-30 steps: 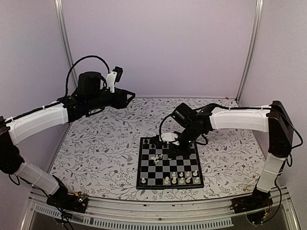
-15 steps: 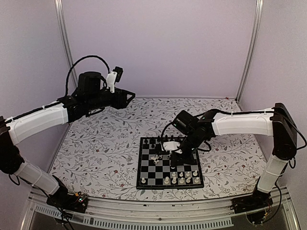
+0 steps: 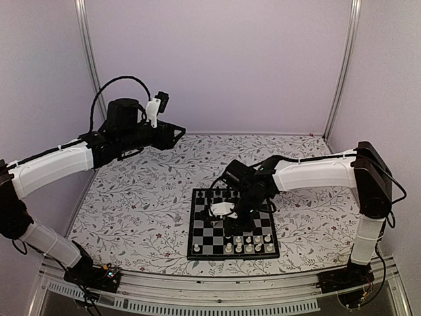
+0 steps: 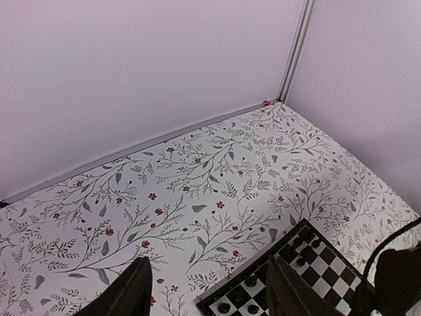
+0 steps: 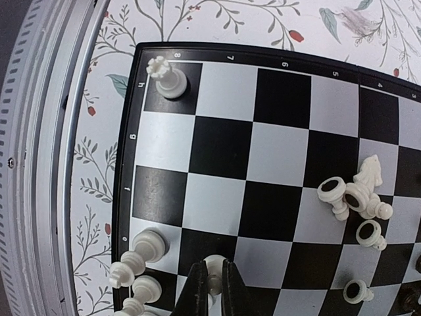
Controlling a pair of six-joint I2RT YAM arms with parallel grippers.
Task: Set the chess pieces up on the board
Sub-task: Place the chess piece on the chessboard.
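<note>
We see first the table (image 3: 131, 197), covered by a cloth with grey leaves and small red flowers. On it, at the near side and a little to the right, lies the board (image 3: 205, 232), a square of black and white-grey fields inside a thin black border. The left gripper (image 4: 209, 263) is raised over the far left part of the table; its two dark fingers (image 4: 135, 289) stand well apart and nothing is between them. The right gripper (image 5: 212, 264) is low over the board and is clenched on one cream-white piece (image 5: 212, 275), which sits between its tips just beside the row of cream-white pieces (image 5: 135, 266) along the near edge. Black pieces (image 4: 252, 280) stand along the far edge. Near the middle some cream-white pieces lie fallen in a heap (image 5: 355, 197), a knight (image 5: 370, 172) among them, and a piece with a notched top (image 5: 168, 78) stands alone on a near corner field. In the border we can read small white digits (image 5: 178, 55): 8, 7, 5, 4; the letters on the adjoining side are too small for us.
</note>
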